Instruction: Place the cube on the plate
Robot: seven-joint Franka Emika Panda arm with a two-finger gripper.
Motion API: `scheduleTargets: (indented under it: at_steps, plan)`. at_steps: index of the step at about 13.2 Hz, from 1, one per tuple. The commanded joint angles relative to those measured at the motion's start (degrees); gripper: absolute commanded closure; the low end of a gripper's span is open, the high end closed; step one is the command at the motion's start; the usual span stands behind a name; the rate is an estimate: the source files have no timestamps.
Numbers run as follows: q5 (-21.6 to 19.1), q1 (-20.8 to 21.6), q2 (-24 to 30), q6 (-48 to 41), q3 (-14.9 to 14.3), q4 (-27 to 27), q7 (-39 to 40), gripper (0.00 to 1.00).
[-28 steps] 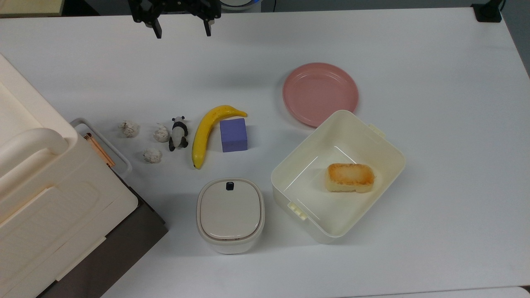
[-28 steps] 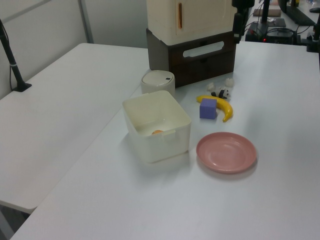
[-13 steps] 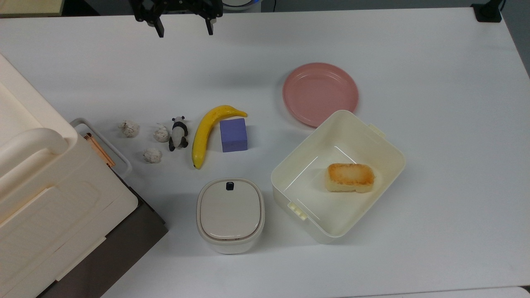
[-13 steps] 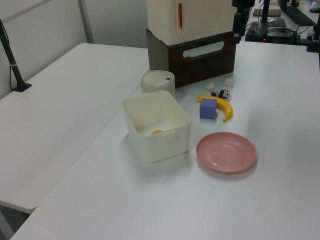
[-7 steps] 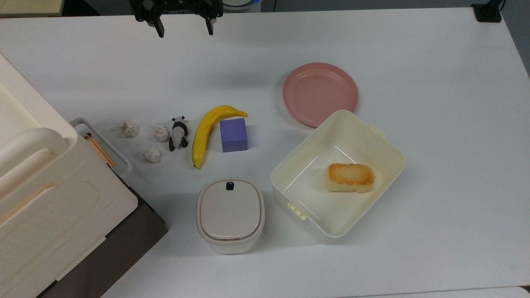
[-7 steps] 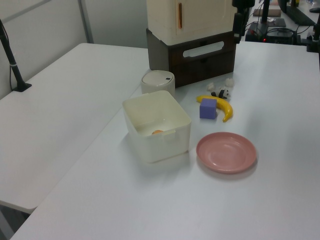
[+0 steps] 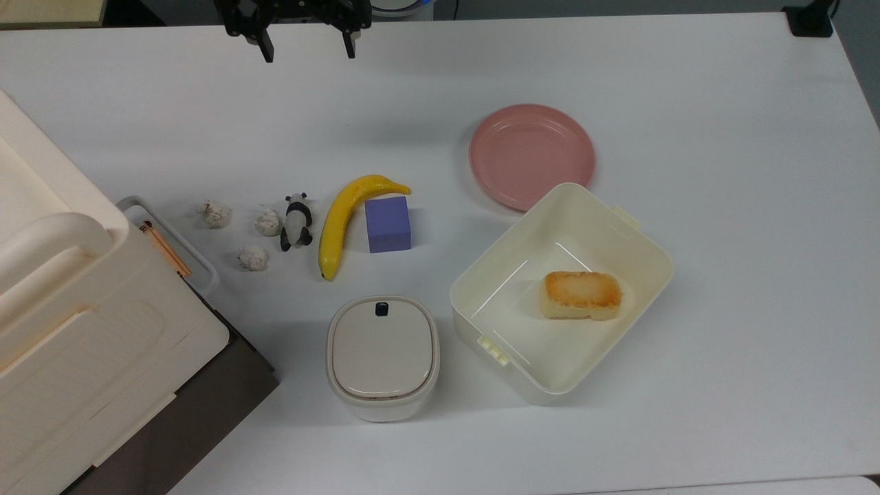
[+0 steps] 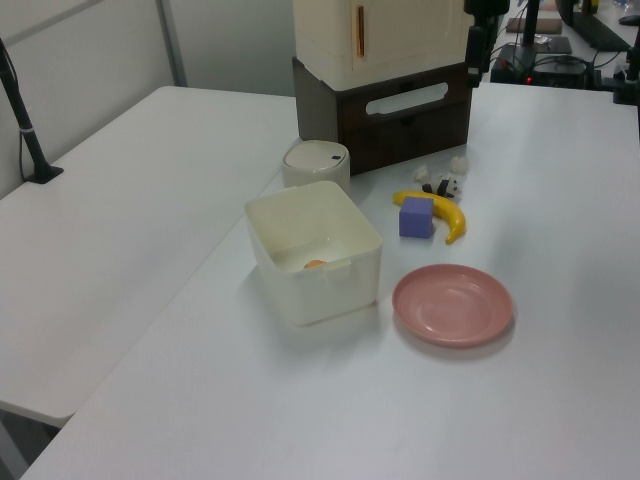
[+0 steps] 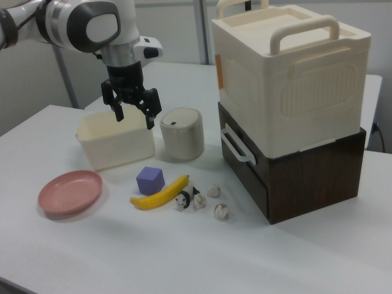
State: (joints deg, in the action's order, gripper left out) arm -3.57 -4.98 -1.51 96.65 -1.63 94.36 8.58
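The blue-purple cube (image 7: 388, 224) (image 8: 416, 217) (image 9: 150, 180) rests on the white table, touching or nearly touching a yellow banana (image 7: 344, 216). The round pink plate (image 7: 531, 155) (image 8: 452, 305) (image 9: 70, 192) lies empty to the top view's right of the cube. My gripper (image 7: 307, 49) (image 9: 133, 118) hangs open and empty, high above the table. It is near the top view's upper edge, well away from the cube. In the right view it hovers in front of the cream tub.
A cream rectangular tub (image 7: 646, 240) holding a piece of bread (image 7: 581, 294) sits just below the plate in the top view. A lidded round container (image 7: 382, 354), a toy panda (image 7: 296, 220), crumpled paper balls (image 7: 215, 214) and a cream box on a dark drawer unit (image 7: 69, 330) stand at the top view's left.
The gripper has barely moved, still open. Cube, plate and the other objects have not moved.
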Motion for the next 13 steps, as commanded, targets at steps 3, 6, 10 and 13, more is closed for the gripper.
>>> scheduleTargets:
  at_steps: [3, 6, 10, 13]
  plan:
    - [-1.18, 1.55, -2.88, 3.79, 0.05, 0.38, -0.06, 0.0]
    - [-0.65, 2.43, -7.36, 9.93, -0.04, 0.47, 0.03, 0.0]
    - [2.6, 5.5, -14.91, 17.94, -0.39, 1.79, 1.09, 0.0]
    - [3.92, 7.79, -19.76, 23.48, -0.39, 3.11, 1.09, 0.0]
